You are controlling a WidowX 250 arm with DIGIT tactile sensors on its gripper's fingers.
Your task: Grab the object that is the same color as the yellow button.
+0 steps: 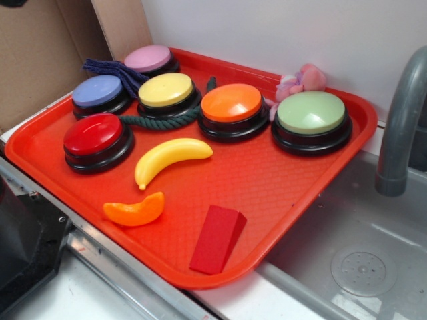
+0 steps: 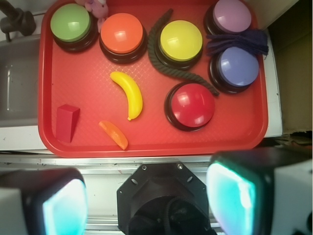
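A glossy yellow toy banana [image 1: 170, 158] [image 2: 129, 94] lies loose on the red tray [image 1: 280, 180] [image 2: 93, 73], in front of the yellow button [image 1: 167, 91] [image 2: 181, 41] with its black base. In the wrist view my gripper [image 2: 146, 205] hangs high above the counter, short of the tray's near edge and well clear of the banana. Its two teal-padded fingers [image 2: 66, 205] stand wide apart with nothing between them. The gripper does not show in the exterior view.
On the tray: orange button [image 1: 231, 104], green button [image 1: 311, 113], red button [image 1: 93, 135], blue button [image 1: 98, 92], pink button [image 1: 148, 59], orange segment [image 1: 135, 210], red wedge block [image 1: 217, 239], dark green rope [image 1: 157, 121], navy cloth [image 1: 117, 70], pink plush [image 1: 301, 80]. A sink [image 1: 360, 260] and faucet [image 1: 400, 127] lie right.
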